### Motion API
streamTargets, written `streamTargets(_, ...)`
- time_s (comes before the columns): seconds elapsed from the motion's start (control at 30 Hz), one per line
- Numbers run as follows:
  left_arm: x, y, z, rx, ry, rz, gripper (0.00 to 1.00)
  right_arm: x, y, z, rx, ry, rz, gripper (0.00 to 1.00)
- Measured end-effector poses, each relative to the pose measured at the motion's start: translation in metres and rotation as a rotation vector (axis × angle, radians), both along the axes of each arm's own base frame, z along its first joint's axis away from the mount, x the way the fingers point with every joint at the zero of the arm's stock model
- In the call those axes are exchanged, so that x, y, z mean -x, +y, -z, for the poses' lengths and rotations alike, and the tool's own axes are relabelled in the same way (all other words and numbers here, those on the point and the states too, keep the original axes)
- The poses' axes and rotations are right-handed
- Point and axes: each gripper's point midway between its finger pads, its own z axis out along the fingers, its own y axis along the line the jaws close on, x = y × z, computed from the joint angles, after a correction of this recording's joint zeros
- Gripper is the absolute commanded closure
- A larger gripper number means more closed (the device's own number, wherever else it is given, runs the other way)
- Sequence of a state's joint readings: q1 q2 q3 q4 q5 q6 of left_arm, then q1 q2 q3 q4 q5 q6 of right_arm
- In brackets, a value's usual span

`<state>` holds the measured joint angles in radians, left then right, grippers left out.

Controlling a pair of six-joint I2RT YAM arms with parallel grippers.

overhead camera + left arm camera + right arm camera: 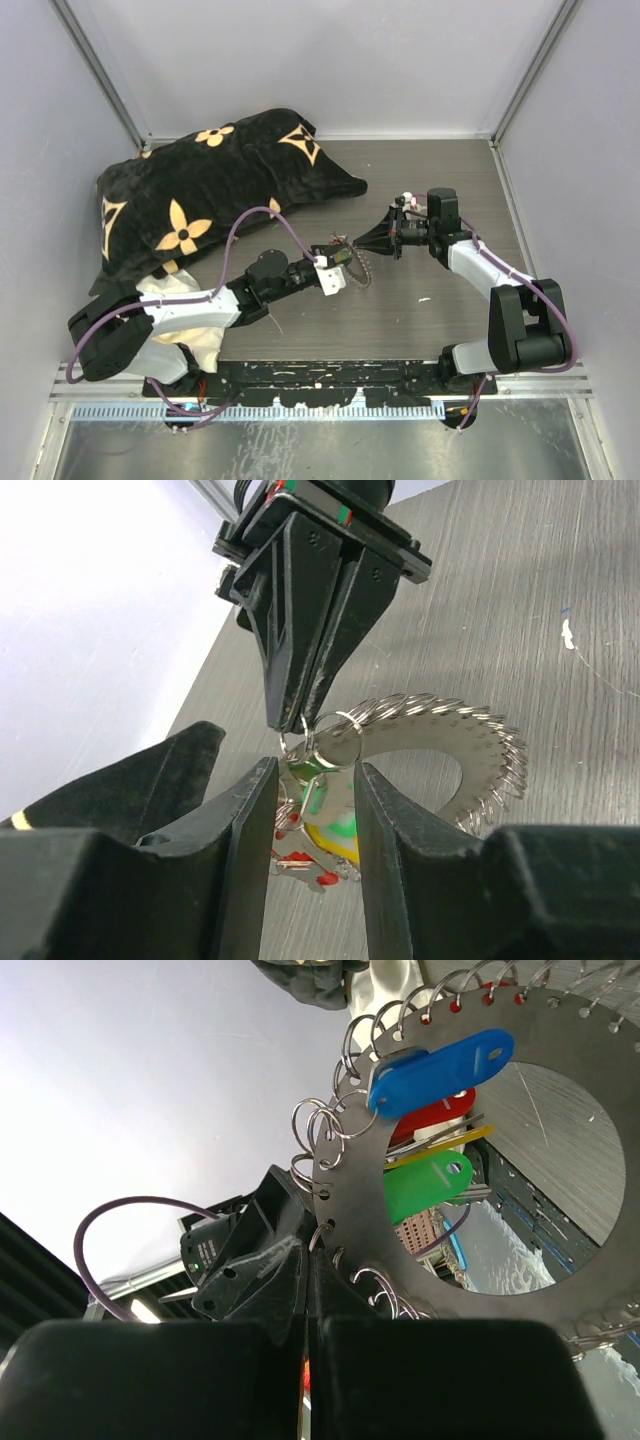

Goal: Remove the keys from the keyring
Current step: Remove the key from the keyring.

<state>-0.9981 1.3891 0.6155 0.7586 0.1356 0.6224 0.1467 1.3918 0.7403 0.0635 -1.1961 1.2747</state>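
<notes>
The keyring is a flat silvery ring plate edged with small wire loops, and it hangs above the table. My right gripper is shut on its rim; in the left wrist view the right gripper comes down from above. The keys, with green, yellow and red tags, dangle between the fingers of my left gripper, which is open around them. The right wrist view shows a blue tag, a red tag and a green tag. From above, both grippers meet mid-table at the keyring.
A black pillow with tan flower marks lies at the back left. A pale cloth sits under the left arm. Grey walls close in the table on three sides. A small white speck lies on the wood surface.
</notes>
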Motion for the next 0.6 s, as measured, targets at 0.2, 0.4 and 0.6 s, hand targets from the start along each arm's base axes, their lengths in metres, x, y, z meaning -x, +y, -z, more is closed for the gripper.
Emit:
streamTargets(0.2,0.004,-0.005,0.002,-0.009,-0.027,-0.028,0.64,0.001,0.000,0.000,-0.001,0.000,-0.003,0.99)
streamTargets(0.4,-0.004,-0.004,0.008,-0.033,-0.063,-0.077,0.64,0.001,0.000,0.000,-0.002,0.001,-0.004,0.99)
streamTargets(0.6,-0.008,-0.001,0.005,-0.033,-0.081,-0.104,0.58,0.001,0.001,-0.001,-0.004,0.003,-0.007,0.99)
